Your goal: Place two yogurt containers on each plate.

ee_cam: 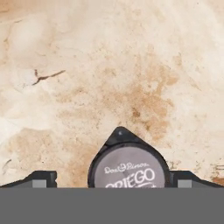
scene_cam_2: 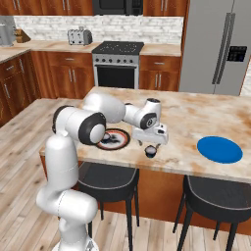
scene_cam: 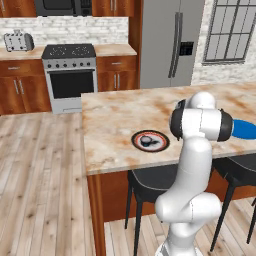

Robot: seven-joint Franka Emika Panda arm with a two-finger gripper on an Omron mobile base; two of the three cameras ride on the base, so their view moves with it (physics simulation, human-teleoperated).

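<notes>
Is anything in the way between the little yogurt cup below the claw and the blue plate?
Nothing visible. The yogurt cup sits on the counter just below the open claw, and the marble between it and the blue plate is bare.

A black plate (scene_cam: pixel 150 141) with a red-orange ring and a white band is lying flat near the front edge of the marble counter (scene_cam: pixel 115 120), carrying small dark yogurt cups (scene_cam: pixel 146 141); how many cannot be told. A plain bright blue plate (scene_cam_2: pixel 219 149) is lying flat well apart from it, bare. Another yogurt cup (scene_cam_2: pixel 150 152), dark with a pale grey printed lid, is sitting upright between the two plates, nearer the black one.
</notes>
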